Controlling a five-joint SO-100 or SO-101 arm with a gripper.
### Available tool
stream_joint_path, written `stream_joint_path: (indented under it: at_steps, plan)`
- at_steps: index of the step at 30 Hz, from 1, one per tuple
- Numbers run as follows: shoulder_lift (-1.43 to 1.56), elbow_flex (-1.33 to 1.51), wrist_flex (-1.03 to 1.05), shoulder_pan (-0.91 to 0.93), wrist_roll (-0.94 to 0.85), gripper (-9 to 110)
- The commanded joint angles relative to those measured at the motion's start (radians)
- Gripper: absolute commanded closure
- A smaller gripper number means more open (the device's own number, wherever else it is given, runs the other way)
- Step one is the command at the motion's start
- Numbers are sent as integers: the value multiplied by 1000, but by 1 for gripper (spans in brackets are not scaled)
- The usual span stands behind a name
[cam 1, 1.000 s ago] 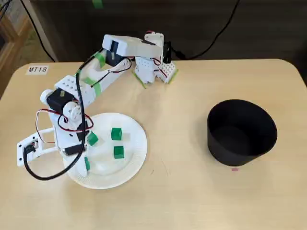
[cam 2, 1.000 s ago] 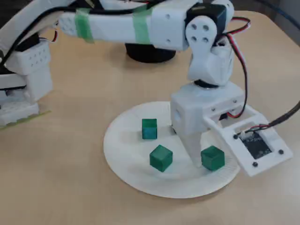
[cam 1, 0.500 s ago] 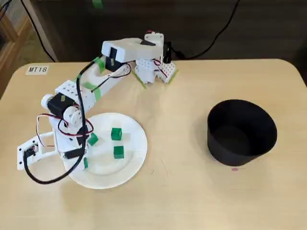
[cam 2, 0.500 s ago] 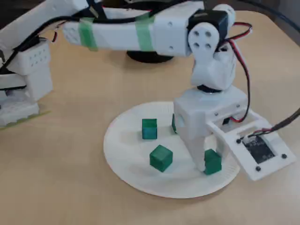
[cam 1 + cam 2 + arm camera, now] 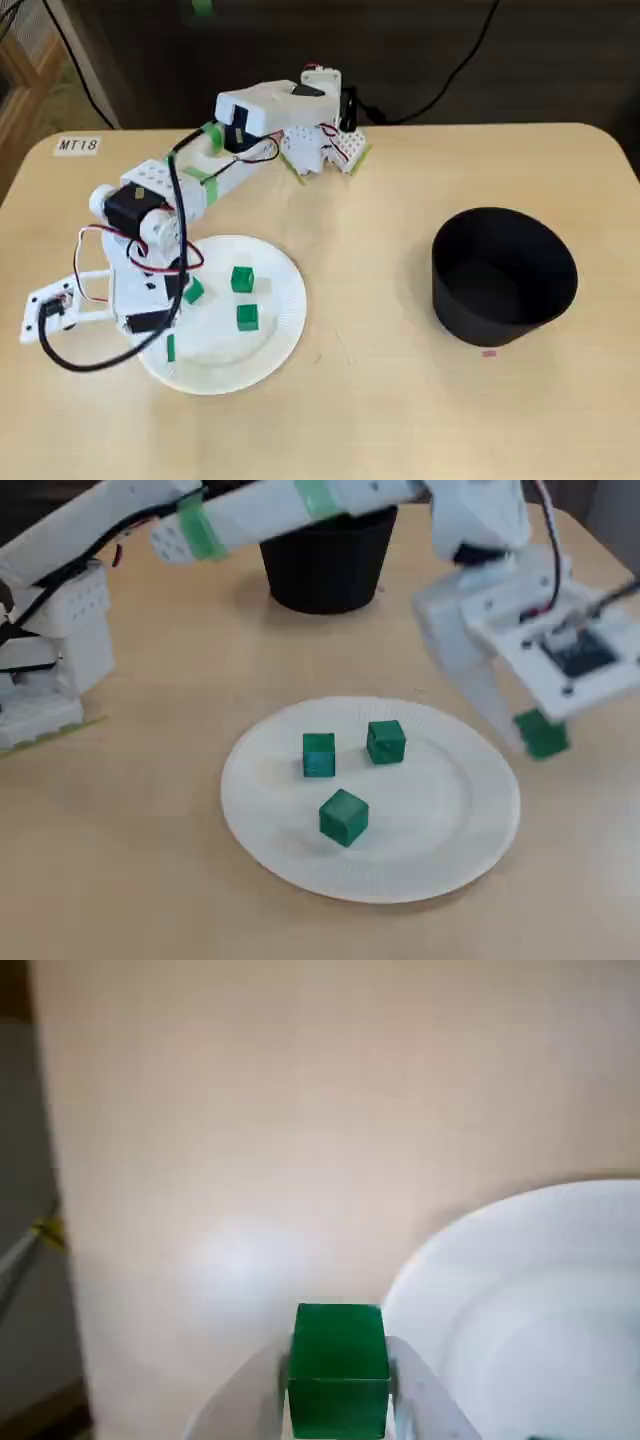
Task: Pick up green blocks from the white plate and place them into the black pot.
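Gripping one green block (image 5: 338, 1370) between the jaws, set narrow and pinched on its two sides in the wrist view, with bare table (image 5: 250, 1110) behind and the white plate (image 5: 560, 1260) off to the right. In a fixed view, holding that block (image 5: 543, 733) in the air at the plate's right rim, clear of the plate surface; in a fixed view from the other side, same block (image 5: 171, 348) at the plate's lower-left edge, under the arm (image 5: 265, 103). Counting three loose blocks (image 5: 344, 816) on the plate: two side by side near the middle, not touching, and one alone nearer the camera. Seeing the black pot (image 5: 505, 275) upright on the table, well apart from the plate, behind it in that view. Reading "MT18" on a white label (image 5: 78, 145) at the table's far left corner. Noting green tape bands (image 5: 211, 135) on the white arm, a small pink mark (image 5: 489, 353) on the table just in front of the pot, and a black cable (image 5: 88, 367) looping out from the wrist
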Motion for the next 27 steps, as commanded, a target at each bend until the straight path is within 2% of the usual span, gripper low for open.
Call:
stream_joint_path:
  at_steps: [1, 7, 14, 20, 27]
  plan:
    - [173, -172, 11, -132, 233, 104]
    - [341, -178, 14, -488, 540, 104]
    - [433, -160, 20, -845, 644, 104]
    - [744, 434, 17, -1012, 626, 104]
    - [879, 834, 15, -1115, 661, 104]
